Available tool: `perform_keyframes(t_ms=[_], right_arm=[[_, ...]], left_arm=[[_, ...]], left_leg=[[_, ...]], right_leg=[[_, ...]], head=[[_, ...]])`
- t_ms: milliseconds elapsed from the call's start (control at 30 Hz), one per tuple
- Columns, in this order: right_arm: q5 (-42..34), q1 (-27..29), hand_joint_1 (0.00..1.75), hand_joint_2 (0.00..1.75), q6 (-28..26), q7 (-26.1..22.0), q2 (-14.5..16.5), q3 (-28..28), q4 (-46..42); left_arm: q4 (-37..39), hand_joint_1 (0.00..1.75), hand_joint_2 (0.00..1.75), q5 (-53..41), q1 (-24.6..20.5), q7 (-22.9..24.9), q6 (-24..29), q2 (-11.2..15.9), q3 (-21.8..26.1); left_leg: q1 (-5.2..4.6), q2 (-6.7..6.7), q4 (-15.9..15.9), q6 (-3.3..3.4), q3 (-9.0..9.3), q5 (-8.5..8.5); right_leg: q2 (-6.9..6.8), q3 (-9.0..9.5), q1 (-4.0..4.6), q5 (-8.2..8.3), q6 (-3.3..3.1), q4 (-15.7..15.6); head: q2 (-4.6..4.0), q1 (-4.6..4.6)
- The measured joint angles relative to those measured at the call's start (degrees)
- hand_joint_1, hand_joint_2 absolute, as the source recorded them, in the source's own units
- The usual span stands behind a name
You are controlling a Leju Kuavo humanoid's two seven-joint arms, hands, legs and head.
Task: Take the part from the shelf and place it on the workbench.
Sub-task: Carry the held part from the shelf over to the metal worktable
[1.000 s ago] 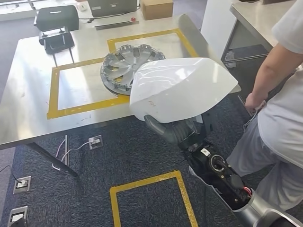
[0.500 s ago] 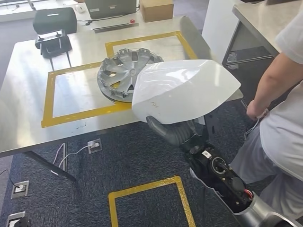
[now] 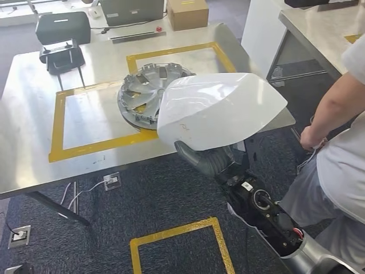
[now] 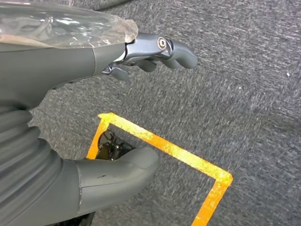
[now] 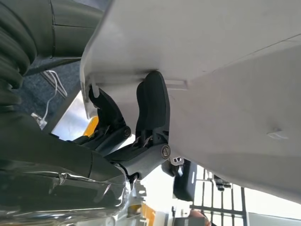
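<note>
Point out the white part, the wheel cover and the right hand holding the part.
white part (image 3: 219,111), head view, middle of its glossy top.
wheel cover (image 3: 144,94), head view, its silver spokes.
right hand (image 5: 142,132), right wrist view, dark fingers gripping the part's edge.

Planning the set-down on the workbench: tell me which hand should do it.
Right. The right hand already grips the white part from beneath, over the workbench edge. The left hand hangs open above the carpet.

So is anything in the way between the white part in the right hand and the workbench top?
Yes: the silver hubcap lies on the workbench just beyond the white part held by the right hand. Bare taped area remains to the hubcap's left.
</note>
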Motion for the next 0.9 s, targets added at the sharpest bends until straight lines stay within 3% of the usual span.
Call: perform_keyframes(t_ms=[67,133,167,200,233,300,333,400,500,567,667,700,733,767,833,900], right_arm=[[0.00,-0.10,1.75,1.75,-0.01,-0.02,0.00,-0.02,-0.01],[0.00,0.01,1.75,1.75,-0.02,-0.03,0.00,-0.03,0.00],[0.00,0.15,1.75,1.75,-0.03,-0.03,0.00,-0.02,0.01],[0.00,0.29,1.75,1.75,-0.03,-0.03,0.00,-0.02,0.01],[0.00,0.36,1.75,1.75,-0.03,-0.04,0.00,-0.02,0.02],[0.01,0.39,1.75,1.75,-0.09,-0.09,0.00,-0.04,0.02],[0.02,0.38,1.75,1.75,-0.13,-0.15,0.00,-0.05,0.03],[0.08,0.42,1.75,1.75,-0.14,-0.29,0.01,-0.04,0.04],[0.25,0.49,1.75,1.75,-0.08,-0.41,0.00,-0.02,0.00],[0.40,0.34,1.75,1.75,-0.23,-0.44,-0.02,-0.11,-0.01],[0.68,0.36,1.75,1.75,-0.68,-0.31,-0.04,-0.14,-0.02],[0.74,0.50,1.75,1.75,-0.82,-0.25,-0.04,-0.15,-0.02],[0.78,0.61,1.75,1.75,-0.94,-0.22,-0.04,-0.16,-0.02],[0.82,0.69,1.75,1.75,-1.02,-0.20,-0.04,-0.17,-0.03],[0.86,0.72,1.75,1.75,-1.02,-0.20,-0.03,-0.17,-0.04],[0.87,0.74,1.75,1.75,-1.02,-0.18,-0.03,-0.17,-0.07]], left_arm=[[-0.01,0.00,1.75,0.00,0.01,-0.01,0.00,-0.02,0.00],[0.00,0.00,1.75,-0.01,0.00,-0.01,0.00,-0.07,-0.01],[0.01,0.00,1.75,0.00,0.04,0.00,0.00,-0.10,-0.02],[0.01,0.00,1.75,0.01,0.10,0.01,0.00,-0.15,-0.04],[0.01,0.00,1.75,0.01,0.17,0.02,0.00,-0.20,-0.07],[0.01,0.00,1.75,0.02,0.28,0.09,0.01,-0.29,-0.10],[0.01,0.00,1.75,0.02,0.24,0.14,0.02,-0.32,-0.13],[0.01,0.00,1.75,0.03,0.10,0.24,0.09,-0.33,-0.23],[0.00,0.00,1.75,-0.06,-0.11,0.30,0.23,-0.35,-0.40],[0.00,0.00,1.75,-0.25,-0.37,0.46,0.28,-0.36,-0.48],[0.01,0.00,1.75,-0.51,-0.57,0.99,0.33,-0.43,-0.62],[0.01,0.00,1.75,-0.57,-0.52,1.14,0.33,-0.49,-0.67],[0.01,0.00,1.75,-0.62,-0.48,1.22,0.33,-0.53,-0.73],[0.01,0.00,1.75,-0.63,-0.49,1.27,0.33,-0.55,-0.78],[0.01,0.00,1.75,-0.62,-0.57,1.27,0.33,-0.47,-0.84],[0.01,0.00,1.75,-0.55,-0.67,1.28,0.33,-0.36,-0.86]], left_leg=[[0.22,0.00,-0.44,0.54,1.14,-0.29],[0.21,0.00,-0.51,0.94,1.85,-0.85],[0.18,-0.02,-0.51,1.00,2.18,-1.17],[0.17,-0.05,-0.50,1.00,2.60,-1.53],[0.18,-0.09,-0.49,0.93,3.13,-1.92],[0.22,-0.16,-0.48,0.60,4.42,-2.86],[0.18,-0.18,-0.42,0.36,4.91,-3.27],[0.08,-0.16,-0.16,-0.28,5.16,-3.93],[0.00,-0.11,0.54,-1.20,5.33,-4.60],[0.13,-0.08,4.41,-1.72,3.45,-5.85],[0.30,-0.03,15.65,-2.36,-4.16,-9.18],[0.33,-0.03,17.44,-2.43,-6.11,-9.21],[0.35,-0.03,17.00,-2.37,-6.97,-8.05],[0.35,-0.03,14.40,-2.12,-6.73,-5.74],[0.16,0.00,6.40,-1.42,-4.60,-0.27],[-0.18,-0.03,1.73,-0.83,-3.04,1.52]], right_leg=[[-0.20,-1.66,-0.02,-2.15,0.39,3.90],[-0.26,-5.82,-0.04,-5.21,0.71,11.65],[-0.26,-7.94,-0.05,-6.05,0.90,14.88],[-0.28,-9.28,-0.08,-5.79,1.07,16.24],[-0.30,-9.65,-0.11,-4.34,1.14,15.47],[-0.38,-7.84,-0.18,1.11,0.98,8.58],[-0.42,-6.81,-0.08,2.86,0.82,5.00],[-0.44,-5.40,0.13,3.99,0.11,0.80],[-0.41,-4.34,0.08,3.50,-1.19,-0.22],[-0.38,-3.38,-0.11,3.18,-1.72,-0.49],[-0.35,-2.33,-0.11,2.14,-2.08,-0.57],[-0.32,-1.81,-0.10,1.66,-2.08,-0.57],[-0.28,-1.16,-0.09,1.14,-2.05,-0.58],[-0.24,-0.42,-0.09,0.59,-2.00,-0.60],[-0.15,0.98,-0.06,-0.51,-1.73,-0.68],[0.01,1.69,0.03,-1.35,-1.16,-0.89]], head=[[0.00,0.25],[0.00,0.46],[-0.01,0.52],[-0.01,0.58],[0.00,0.67],[0.01,0.89],[0.01,0.87],[0.01,0.79],[0.01,0.64],[0.01,0.46],[0.01,0.17],[0.01,0.15],[0.01,0.11],[0.01,0.08],[-0.01,-0.03],[-0.01,-0.25]])
